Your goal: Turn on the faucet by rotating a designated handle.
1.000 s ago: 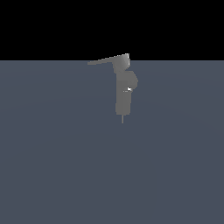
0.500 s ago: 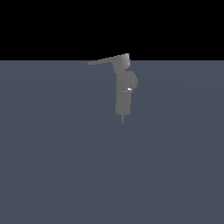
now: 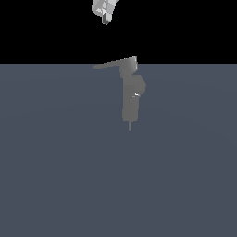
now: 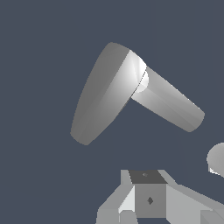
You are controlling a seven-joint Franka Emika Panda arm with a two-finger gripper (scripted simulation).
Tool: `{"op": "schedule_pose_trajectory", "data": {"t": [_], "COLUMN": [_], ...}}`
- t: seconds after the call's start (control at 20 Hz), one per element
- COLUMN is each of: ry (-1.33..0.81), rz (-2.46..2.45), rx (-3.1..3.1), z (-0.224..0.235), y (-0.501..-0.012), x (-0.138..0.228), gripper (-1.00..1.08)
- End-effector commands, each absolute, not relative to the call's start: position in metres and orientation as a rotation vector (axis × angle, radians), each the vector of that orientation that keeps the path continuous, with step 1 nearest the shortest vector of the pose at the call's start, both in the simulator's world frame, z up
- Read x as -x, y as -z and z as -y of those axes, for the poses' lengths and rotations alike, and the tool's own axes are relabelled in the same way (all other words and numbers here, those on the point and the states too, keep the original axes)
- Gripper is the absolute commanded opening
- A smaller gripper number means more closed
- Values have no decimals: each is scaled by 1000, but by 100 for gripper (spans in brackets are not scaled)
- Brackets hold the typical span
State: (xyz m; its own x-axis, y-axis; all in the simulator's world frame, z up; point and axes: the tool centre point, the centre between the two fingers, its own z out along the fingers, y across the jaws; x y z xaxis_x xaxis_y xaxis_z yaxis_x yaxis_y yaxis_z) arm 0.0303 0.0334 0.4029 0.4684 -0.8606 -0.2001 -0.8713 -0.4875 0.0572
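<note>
The glossy white gripper [image 3: 105,19] hangs high, its fingers' spread impossible to tell and nothing visibly held. Well below the fingers, clear of them, lies the long thin flat grey handle [image 3: 113,63], atop the blocky grey faucet [image 3: 131,99].

No legible text, label, brand, number or sign on any surface.

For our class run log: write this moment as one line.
phase: approach | gripper: above handle, no contact | jaws: state unclear | faucet: untouched
</note>
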Motion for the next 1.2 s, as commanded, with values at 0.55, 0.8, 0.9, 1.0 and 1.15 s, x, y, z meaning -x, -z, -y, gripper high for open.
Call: {"op": "schedule_pose_trajectory", "data": {"t": [0.55, 0.8, 0.9, 1.0, 1.15], "ry": [-308, -281, -270, -260, -247], "rz": [-2088, -2238, -2283, -2320, -2363], "rx": [2400, 2318, 2291, 2269, 2242], "z": [-49, -57, -60, -62, -65], "y": [-324, -296, -287, -279, -270], "x": [-101, -118, -123, -127, -132], "gripper": [-100, -100, -100, -100, -100]}}
